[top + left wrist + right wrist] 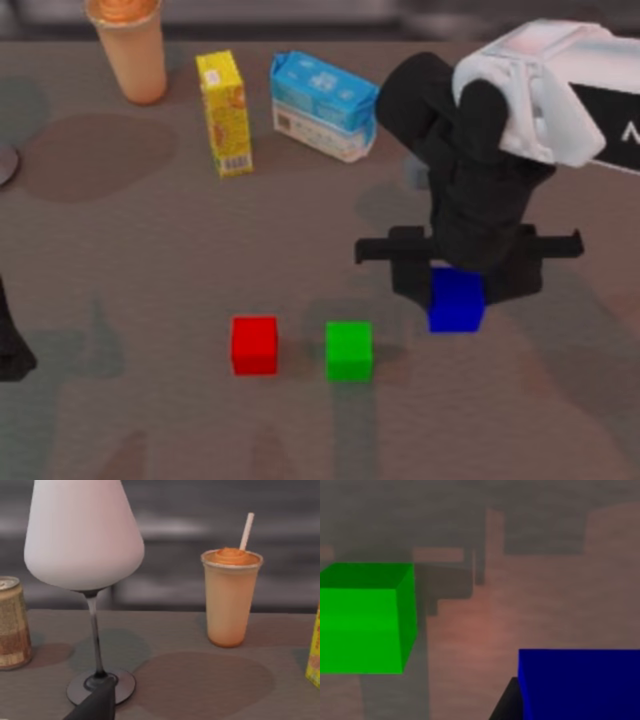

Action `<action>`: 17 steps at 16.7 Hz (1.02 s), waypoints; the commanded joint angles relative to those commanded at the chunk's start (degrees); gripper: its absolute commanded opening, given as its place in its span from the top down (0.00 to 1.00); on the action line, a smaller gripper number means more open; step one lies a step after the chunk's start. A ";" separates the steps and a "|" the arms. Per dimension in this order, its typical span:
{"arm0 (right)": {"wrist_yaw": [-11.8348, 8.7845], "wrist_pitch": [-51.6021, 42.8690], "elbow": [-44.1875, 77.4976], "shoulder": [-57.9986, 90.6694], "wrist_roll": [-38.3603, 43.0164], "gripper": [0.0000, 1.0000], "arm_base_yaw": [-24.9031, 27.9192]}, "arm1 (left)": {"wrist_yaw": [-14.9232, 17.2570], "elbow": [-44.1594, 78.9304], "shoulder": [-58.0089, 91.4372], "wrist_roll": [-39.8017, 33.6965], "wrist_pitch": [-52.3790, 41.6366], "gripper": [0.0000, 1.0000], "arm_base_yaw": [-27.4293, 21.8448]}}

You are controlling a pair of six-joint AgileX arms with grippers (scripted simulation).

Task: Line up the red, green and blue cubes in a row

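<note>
The right arm's black two-finger gripper hangs over the near right part of the table, and the small deep-blue cube sits between its fingers, partly tucked under the black wrist. From the right wrist view a dark finger lies against the blue cube's side, so I'd say it is clamped on the cube; whether the cube rides just above the tabletop or rests on it, I cannot tell.

Just to the left of it stands the bright green cube, with a gap between the two, and the blue one lies a little farther back than the green. Left again is the bright red cube, level with the green and about evenly spaced.

So two of three look placed. What remains, to my eye, is bringing the blue cube forward into line on the green's right and letting go.

Well behind stand a tall yellow carton, a wide light-blue carton and an orange drink cup. The left arm is parked at the table's left edge.
</note>
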 joint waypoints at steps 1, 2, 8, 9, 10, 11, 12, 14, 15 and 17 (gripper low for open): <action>-0.14 0.14 -0.16 0.05 0.03 1.00 -0.21 | 0.00 0.00 0.00 0.00 0.00 0.00 0.00; -0.16 0.33 -0.27 0.09 0.03 1.00 -0.21 | 0.00 0.00 0.00 0.00 0.00 0.00 0.00; -0.26 9.75 -6.37 3.20 0.10 1.00 0.11 | 0.00 0.00 0.00 0.00 0.00 0.00 0.00; -0.17 11.60 -7.57 3.86 0.16 1.00 0.16 | 0.00 0.00 0.00 0.00 0.00 0.00 0.00; -0.08 13.13 -8.57 4.43 0.22 1.00 0.18 | 0.00 0.00 0.00 0.00 0.00 0.00 0.00; 0.00 14.20 -9.30 4.84 0.26 1.00 0.19 | 0.00 0.00 0.00 0.00 0.00 0.00 0.00; 0.04 14.67 -9.63 5.04 0.28 1.00 0.21 | 0.00 0.00 0.00 0.00 0.00 0.00 0.00; 0.04 14.69 -9.65 5.05 0.28 1.00 0.21 | 0.00 0.00 0.00 0.00 0.00 0.00 0.00; 0.04 14.69 -9.65 5.05 0.28 1.00 0.21 | 0.00 0.00 0.00 0.00 0.00 0.00 0.00; 0.04 14.69 -9.65 5.05 0.28 0.85 0.21 | 0.00 0.00 0.00 0.00 0.00 0.00 0.00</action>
